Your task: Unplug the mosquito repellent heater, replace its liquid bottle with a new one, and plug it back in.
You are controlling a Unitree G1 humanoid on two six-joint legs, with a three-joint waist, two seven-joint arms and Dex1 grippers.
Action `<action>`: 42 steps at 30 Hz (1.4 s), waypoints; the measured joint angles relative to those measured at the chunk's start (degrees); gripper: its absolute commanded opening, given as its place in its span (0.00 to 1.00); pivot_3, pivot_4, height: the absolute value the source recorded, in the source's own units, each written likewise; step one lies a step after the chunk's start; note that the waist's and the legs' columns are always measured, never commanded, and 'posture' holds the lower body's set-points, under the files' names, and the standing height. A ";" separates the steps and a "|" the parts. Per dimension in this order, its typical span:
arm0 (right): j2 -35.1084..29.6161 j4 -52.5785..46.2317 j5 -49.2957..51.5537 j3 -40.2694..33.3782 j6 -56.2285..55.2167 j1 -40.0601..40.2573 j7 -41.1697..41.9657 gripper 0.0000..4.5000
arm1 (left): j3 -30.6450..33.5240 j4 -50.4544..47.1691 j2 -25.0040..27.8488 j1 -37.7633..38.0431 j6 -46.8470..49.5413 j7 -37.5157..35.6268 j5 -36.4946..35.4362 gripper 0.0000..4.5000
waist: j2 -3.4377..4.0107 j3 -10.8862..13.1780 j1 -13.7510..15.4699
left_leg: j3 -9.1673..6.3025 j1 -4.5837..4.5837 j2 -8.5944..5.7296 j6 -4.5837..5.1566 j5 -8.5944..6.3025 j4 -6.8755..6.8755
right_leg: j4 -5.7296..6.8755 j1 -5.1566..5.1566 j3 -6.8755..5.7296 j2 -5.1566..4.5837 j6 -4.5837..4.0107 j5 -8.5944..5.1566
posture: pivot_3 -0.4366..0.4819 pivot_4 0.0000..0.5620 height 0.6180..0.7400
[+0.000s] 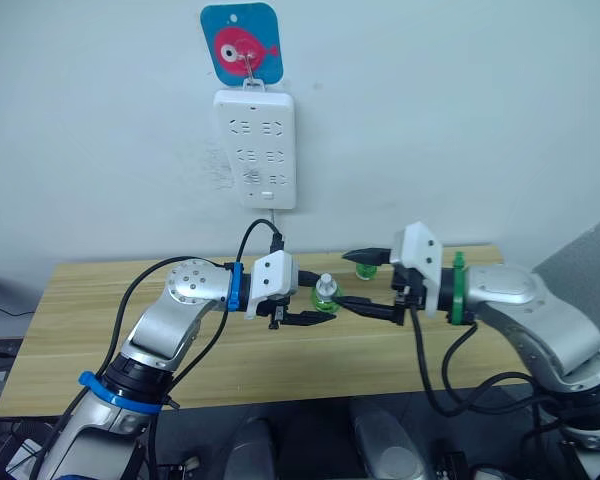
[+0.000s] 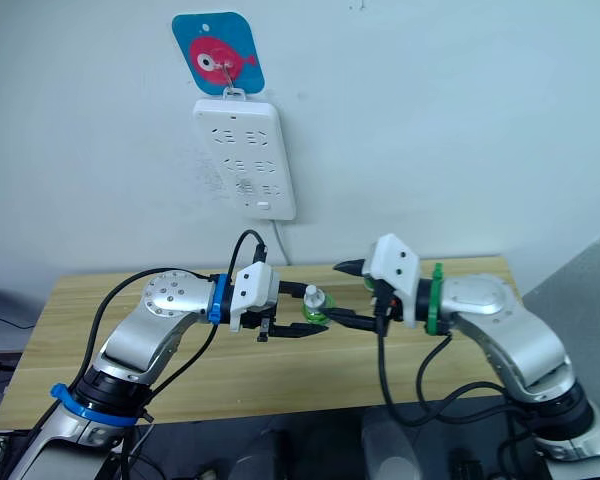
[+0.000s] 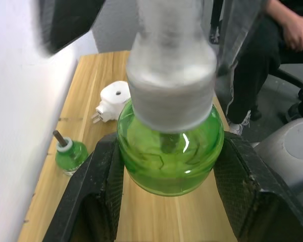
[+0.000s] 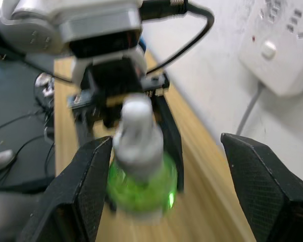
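Observation:
My left gripper (image 1: 308, 312) is shut on a green liquid bottle (image 1: 325, 293) with a white cap and holds it above the wooden table (image 1: 100, 330). In the left wrist view the bottle's green belly (image 3: 170, 156) sits between both black fingers. My right gripper (image 1: 342, 279) stands open just to the right of the bottle, with its fingertips level with the cap. The mosquito repellent heater (image 3: 113, 100) lies unplugged on the table near the wall, prongs showing. A second green bottle (image 3: 70, 155) with a bare wick stands next to it.
A white power strip (image 1: 256, 148) hangs on the wall from a blue fish hook (image 1: 241, 42), its cable running down behind the table. A seated person (image 3: 288, 30) is off the table's right end.

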 measured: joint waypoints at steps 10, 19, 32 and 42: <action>1.59 -3.64 7.45 -1.40 6.00 -1.41 0.21 0.79 | -0.03 0.28 0.05 0.39 -1.26 0.03 0.85 0.49 | 0.02 -0.01 -0.17 | 0.00 0.00 0.01 0.02 0.01 -0.01 | 0.01 0.00 0.01 0.02 0.00 0.00 | 0.20 0.33 1.00; 4.52 -0.84 4.47 5.37 4.86 -3.10 -0.99 0.50 | -0.14 1.19 -0.62 -0.40 -2.05 -0.01 1.25 0.49 | 0.02 -0.01 -0.11 | 0.00 0.00 0.00 0.02 0.01 0.01 | 0.01 0.00 0.00 0.00 0.00 0.00 | 0.21 0.33 1.00; 5.40 0.22 2.67 5.74 2.75 -5.75 0.93 0.22 | -0.03 1.02 -0.28 0.25 -1.24 0.16 1.29 0.49 | 0.02 -0.01 -0.10 | -0.03 -0.01 0.00 0.02 0.01 0.00 | 0.00 -0.01 -0.02 0.01 0.00 0.00 | 0.22 0.34 1.00; 0.14 -0.62 11.86 -3.71 7.81 -8.17 2.50 0.22 | 0.22 3.56 3.60 6.20 -2.49 1.51 4.95 0.49 | 0.02 -0.01 -0.01 | -0.05 -0.01 0.01 0.04 0.00 -0.04 | -0.03 0.00 -0.05 0.00 0.00 0.00 | 0.22 0.37 1.00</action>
